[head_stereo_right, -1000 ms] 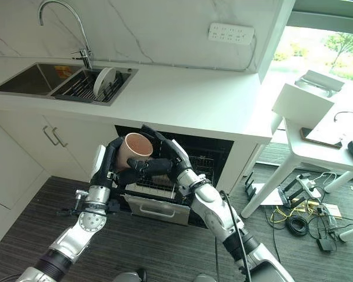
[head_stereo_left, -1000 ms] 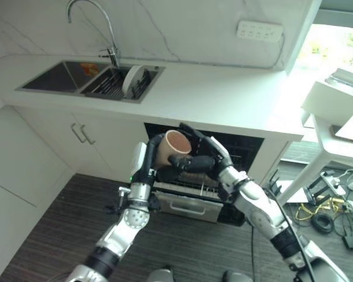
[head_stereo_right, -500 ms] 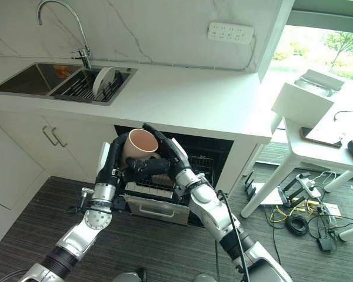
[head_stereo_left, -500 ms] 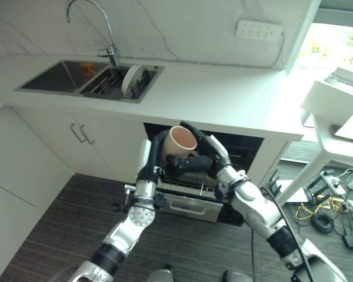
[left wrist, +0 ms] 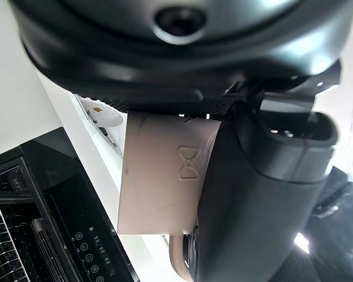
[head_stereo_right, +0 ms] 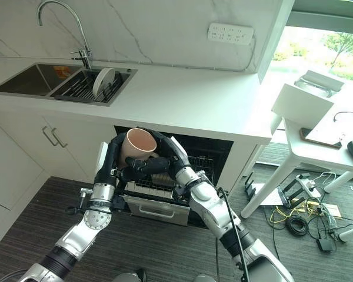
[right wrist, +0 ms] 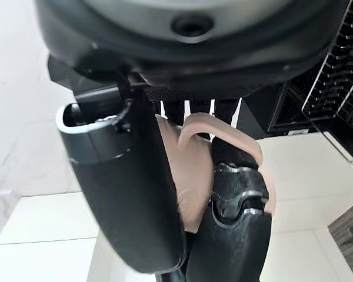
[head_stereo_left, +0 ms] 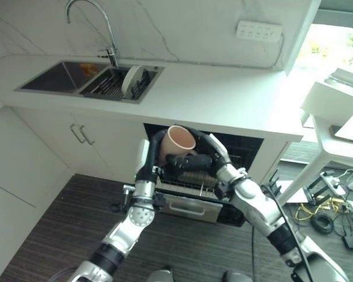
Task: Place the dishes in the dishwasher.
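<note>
Looking down from the head, both hands held a pink mug [head_stereo_left: 179, 143] above the open dishwasher [head_stereo_right: 165, 191] (its rack pulled out). In its wrist view the left hand [left wrist: 253, 194] curled round the mug. The right hand [right wrist: 129, 176] gripped it beside the handle.

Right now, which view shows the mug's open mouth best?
The right eye view: the mug tilts its open mouth toward the camera, held by the left hand and right hand. The left eye view matches. The wrist views show its outer wall and handle.
</note>
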{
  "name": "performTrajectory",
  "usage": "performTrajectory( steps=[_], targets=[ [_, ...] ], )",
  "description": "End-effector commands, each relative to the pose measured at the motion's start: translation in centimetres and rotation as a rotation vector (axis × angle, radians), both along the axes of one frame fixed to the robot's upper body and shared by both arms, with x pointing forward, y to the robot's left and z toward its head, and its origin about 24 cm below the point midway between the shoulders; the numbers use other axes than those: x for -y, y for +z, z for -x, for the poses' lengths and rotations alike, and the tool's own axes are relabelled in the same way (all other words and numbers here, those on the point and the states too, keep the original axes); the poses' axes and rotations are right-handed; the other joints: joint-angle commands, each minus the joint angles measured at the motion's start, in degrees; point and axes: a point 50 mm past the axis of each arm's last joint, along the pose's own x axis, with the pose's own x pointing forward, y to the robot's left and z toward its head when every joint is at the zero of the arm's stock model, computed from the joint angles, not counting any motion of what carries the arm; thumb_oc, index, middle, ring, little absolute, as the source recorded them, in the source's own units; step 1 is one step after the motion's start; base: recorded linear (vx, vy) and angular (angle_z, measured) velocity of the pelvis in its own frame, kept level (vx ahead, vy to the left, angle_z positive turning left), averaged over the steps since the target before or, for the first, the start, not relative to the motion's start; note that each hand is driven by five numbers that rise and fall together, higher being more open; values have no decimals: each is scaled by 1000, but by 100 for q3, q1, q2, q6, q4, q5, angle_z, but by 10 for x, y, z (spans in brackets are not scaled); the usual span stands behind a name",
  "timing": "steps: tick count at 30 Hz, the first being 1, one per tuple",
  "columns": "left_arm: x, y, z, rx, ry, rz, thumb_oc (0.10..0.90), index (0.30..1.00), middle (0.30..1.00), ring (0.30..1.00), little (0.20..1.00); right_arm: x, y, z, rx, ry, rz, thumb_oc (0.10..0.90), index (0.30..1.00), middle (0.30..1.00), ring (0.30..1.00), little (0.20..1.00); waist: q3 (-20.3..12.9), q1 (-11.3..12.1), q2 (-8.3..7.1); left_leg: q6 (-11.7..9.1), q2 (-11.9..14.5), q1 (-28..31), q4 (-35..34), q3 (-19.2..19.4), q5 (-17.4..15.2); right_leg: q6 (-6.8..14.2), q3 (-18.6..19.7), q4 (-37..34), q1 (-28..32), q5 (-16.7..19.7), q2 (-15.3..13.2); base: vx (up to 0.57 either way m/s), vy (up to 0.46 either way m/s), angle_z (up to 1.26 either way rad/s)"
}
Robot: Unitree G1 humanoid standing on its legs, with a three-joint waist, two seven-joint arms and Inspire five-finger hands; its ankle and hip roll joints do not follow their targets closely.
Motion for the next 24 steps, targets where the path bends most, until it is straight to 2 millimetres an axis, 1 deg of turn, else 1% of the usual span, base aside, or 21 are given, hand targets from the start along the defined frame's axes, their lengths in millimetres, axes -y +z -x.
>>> performTrajectory(
  steps=[1, 11, 13, 14, 15, 16, 18, 19, 21, 22, 23, 24],
  targets=[
    [58, 94, -4, 447, -299, 69, 400, 300, 300, 300, 300, -38, 55, -1, 257, 166, 10, 400, 300, 300, 300, 300, -184, 65, -112, 192, -164, 216, 435, -189, -1080, 93, 31, -198, 401, -500, 89, 0, 0, 0],
    [61, 94, -4, 442, -303, 60, 400, 300, 300, 300, 300, -35, 58, -1, 258, 149, -30, 400, 300, 300, 300, 300, -165, 65, -117, 197, -160, 245, 435, -169, -1087, 91, 6, -198, 431, -504, 83, 1, -1, 1],
    [62, 92, -5, 421, -315, 53, 400, 300, 300, 300, 300, -35, 59, -1, 251, 141, -63, 400, 300, 300, 300, 300, -157, 72, -109, 203, -167, 249, 435, -172, -1083, 87, 8, -198, 432, -502, 84, 0, 0, 0],
    [64, 88, -7, 378, -325, 40, 530, 495, 495, 495, 495, -35, 60, -1, 238, 133, -110, 400, 300, 300, 300, 300, -159, 73, -100, 204, -164, 256, 435, -169, -1078, 84, 5, -198, 438, -500, 85, 0, 0, 0],
    [64, 85, -8, 353, -330, 29, 800, 900, 900, 900, 900, -34, 61, -1, 233, 127, -139, 400, 300, 300, 300, 300, -160, 71, -94, 204, -163, 258, 435, -169, -1075, 83, 4, -198, 438, -497, 85, 0, 0, 0],
    [65, 76, -12, 266, -353, 12, 800, 900, 900, 900, 900, -29, 67, -2, 239, 91, -218, 400, 300, 300, 300, 300, -159, 55, -79, 206, -159, 260, 435, -154, -1071, 85, 6, -198, 435, -491, 88, 0, 0, 0],
    [65, 64, -13, 190, -380, -9, 800, 900, 900, 900, 900, -15, 75, -2, 239, 28, -323, 400, 300, 300, 300, 300, -164, 15, -59, 213, -150, 261, 435, -128, -1076, 93, 14, -198, 425, -484, 92, 0, 0, 0],
    [65, 62, -13, 179, -386, -14, 800, 900, 900, 900, 900, -10, 76, -2, 248, 7, -344, 400, 300, 300, 300, 300, -164, 5, -51, 214, -148, 261, 435, -121, -1075, 93, 18, -198, 422, -482, 93, 0, 0, 0],
    [63, 53, -11, 125, -418, -34, 800, 900, 900, 900, 900, 8, 82, -2, 287, -73, -405, 400, 300, 300, 300, 300, -151, -36, -22, 222, -140, 263, 435, -100, -1081, 95, 33, -198, 409, -474, 100, 0, 0, 0],
    [62, 51, -10, 109, -424, -38, 800, 900, 900, 900, 900, 14, 82, -2, 299, -94, -419, 400, 300, 300, 300, 300, -149, -50, -14, 226, -136, 265, 435, -88, -1088, 97, 36, -198, 405, -473, 101, 0, 0, 0],
    [60, 46, -9, 81, -437, -54, 800, 900, 900, 900, 900, 27, 85, 0, 332, -155, -451, 400, 300, 300, 300, 300, -141, -85, 0, 230, -128, 268, 435, -65, -1096, 104, 39, -198, 396, -469, 100, 0, 0, 0],
    [58, 44, -8, 61, -446, -59, 800, 900, 900, 900, 900, 36, 86, 1, 346, -189, -470, 400, 300, 300, 300, 300, -143, -105, 10, 236, -128, 270, 435, -55, -1103, 109, 51, -198, 389, -468, 106, 0, 0, 0]
  ],
)
